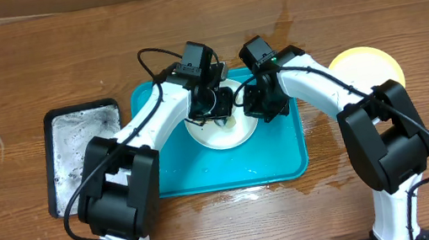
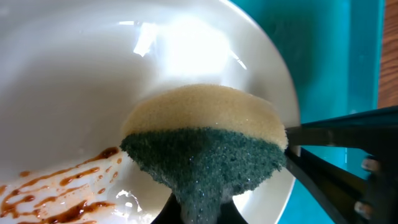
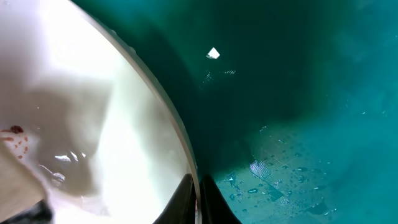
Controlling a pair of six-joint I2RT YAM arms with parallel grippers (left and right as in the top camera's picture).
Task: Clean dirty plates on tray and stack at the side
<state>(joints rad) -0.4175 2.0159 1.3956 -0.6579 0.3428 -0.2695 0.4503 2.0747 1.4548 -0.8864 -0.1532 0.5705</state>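
Scrubbing the white plate [image 2: 93, 74] clean is the step in hand, and doing it well looks to depend on two grips working together. Off to the outer side of the left gripper [image 1: 216, 101], the black tray [image 1: 84, 156] lies wet and foamy on the worktop [image 1: 20, 72]. The left gripper is clamped tight on the sponge [image 2: 205, 149], with the green scouring part nearest its fingers and the yellow foam beyond, and the sponge seems to press on the plate's inner face. The brown smears [image 2: 56, 190] lie just beside the sponge, not under it, so the stroke should sweep towards them, pressed flat and in overlapping passes rather than dabs. The right gripper [image 3: 198, 199] is pinched narrow on the plate's rim, on the side away from the left gripper, with the turquoise tray [image 1: 280, 157] below. That hold should be kept firm, since a wet rim could slip under the push. Beyond the right gripper, outside the tray, a pale yellow plate [image 1: 368, 63] rests on the worktop, probably the start of the stack.
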